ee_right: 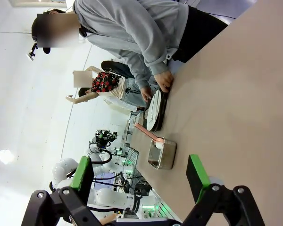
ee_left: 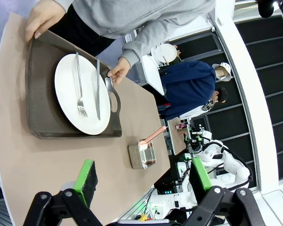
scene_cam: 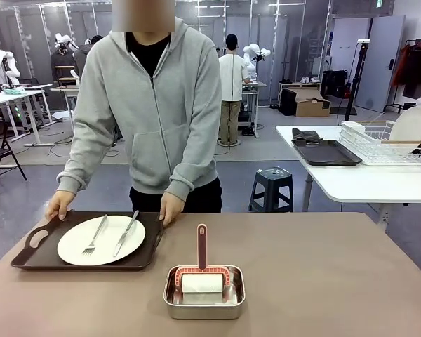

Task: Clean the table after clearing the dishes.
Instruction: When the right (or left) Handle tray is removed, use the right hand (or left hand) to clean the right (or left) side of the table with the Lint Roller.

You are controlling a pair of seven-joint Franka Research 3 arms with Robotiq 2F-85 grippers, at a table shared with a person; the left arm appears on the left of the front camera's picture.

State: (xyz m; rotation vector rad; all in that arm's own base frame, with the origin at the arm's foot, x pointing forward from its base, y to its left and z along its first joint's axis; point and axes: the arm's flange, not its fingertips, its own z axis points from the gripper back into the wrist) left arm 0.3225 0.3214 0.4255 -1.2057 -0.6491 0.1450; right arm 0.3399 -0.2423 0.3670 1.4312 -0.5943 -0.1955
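I see the table spread across the front view: a large rectangle with a plain, matte, tan-brown top. A person in a soft grey zip hoodie stands at its far edge.

On the robot's left part of the table lies a dark brown rectangular tray with rounded corners and cut-out handles. The person has one hand on its far left corner and the other hand on its far right corner.

A round, smooth white plate sits in the middle of the tray. A steel knife and a steel fork lie side by side on it, both shiny.

Near the middle of the near edge stands a small square steel pan with rounded corners. In it rests a white cleaning tool in a coral-red frame, its thin handle pointing toward the person.

In the left wrist view, the left gripper hangs above the table with its black fingers spread wide, green pads touching nothing.

In the right wrist view, the right gripper is also spread wide and empty, above bare tabletop, with the pan farther off between its fingers
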